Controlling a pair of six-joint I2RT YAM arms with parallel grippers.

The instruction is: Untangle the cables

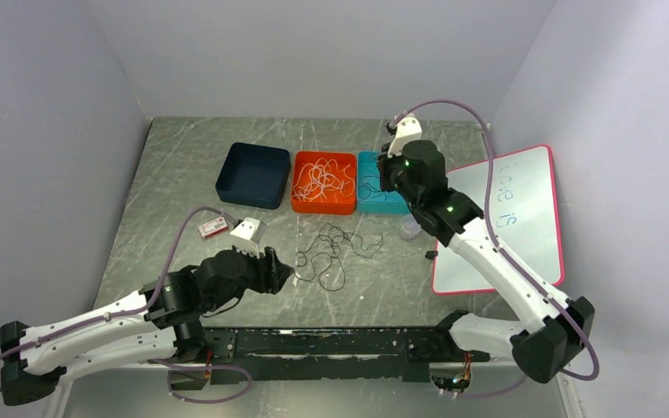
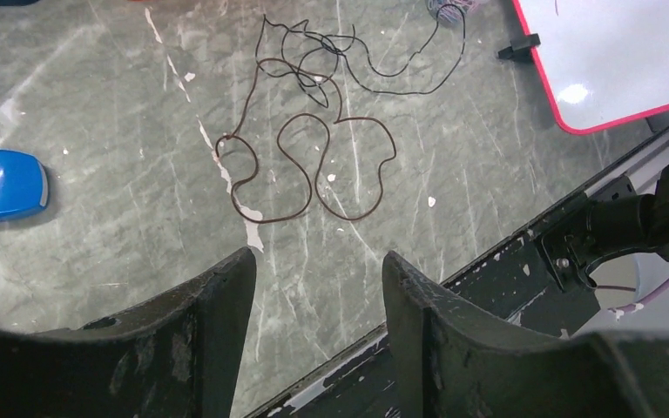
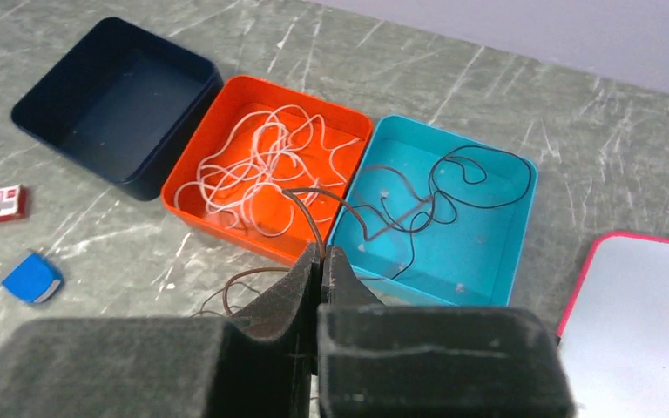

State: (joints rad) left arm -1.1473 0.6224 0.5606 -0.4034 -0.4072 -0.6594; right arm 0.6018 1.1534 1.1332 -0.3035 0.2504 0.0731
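A tangle of dark cables (image 1: 331,252) lies on the table in front of the boxes. In the left wrist view it shows as a looping brown cable (image 2: 314,165) with a thin black cable (image 2: 383,74) behind it. My left gripper (image 1: 284,272) is open and empty, just near-left of the tangle; its jaws (image 2: 318,261) stand wide apart over bare table. My right gripper (image 1: 386,177) hovers at the teal box (image 1: 381,196) and is shut (image 3: 320,254) on a brown cable (image 3: 309,213) that arcs up from the fingertips. The teal box (image 3: 479,252) holds dark cables (image 3: 427,205). The orange box (image 3: 226,218) holds white cables (image 3: 261,161).
An empty navy box (image 1: 253,174) stands left of the orange box (image 1: 323,207). A small red packet (image 1: 212,229) and a blue object (image 2: 0,185) lie at the left. A pink-edged whiteboard (image 1: 505,218) lies on the right, with a small black piece (image 1: 430,254) beside it. The black base rail (image 1: 331,341) runs along the near edge.
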